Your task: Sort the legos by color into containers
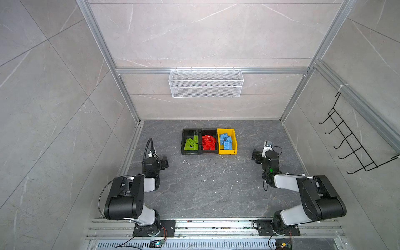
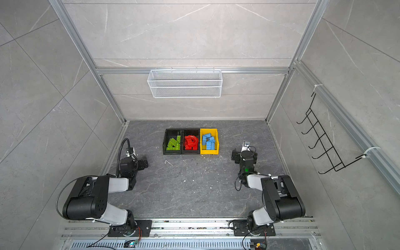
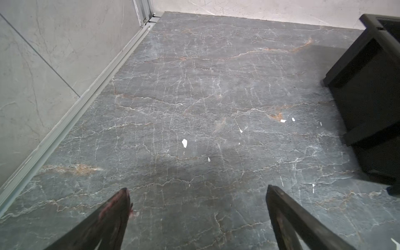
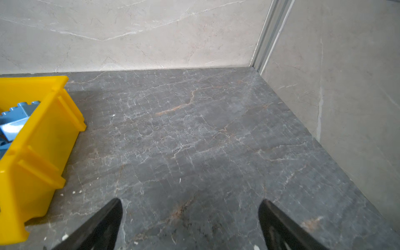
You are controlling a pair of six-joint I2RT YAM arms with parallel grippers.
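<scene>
Three bins stand in a row, walls touching, near the back of the tabletop [image 1: 205, 194]. The left bin [image 1: 190, 152], black, holds the green legos [image 1: 191, 144]. The middle bin [image 1: 209, 152], also black, holds the red legos [image 1: 208, 142], with an arch piece lying uppermost. The yellow bin [image 1: 227, 152] holds the blue legos [image 1: 226, 141]. In both top views each heap shows a single colour, and no brick lies loose on the tabletop; only small white specks [image 3: 184, 142] mark it.

The left gripper [image 3: 197, 190] hangs low near the left bin's outer wall, fingers spread with nothing between them. The right gripper [image 4: 190, 202] hangs near the yellow bin, likewise spread and empty.

Step in hand, as judged: the sorting appears complete, with both arms clear of the bins. The next move probably calls for no further pick. It needs only a check that no brick sits hidden behind a bin wall, and then parking of the arms.
</scene>
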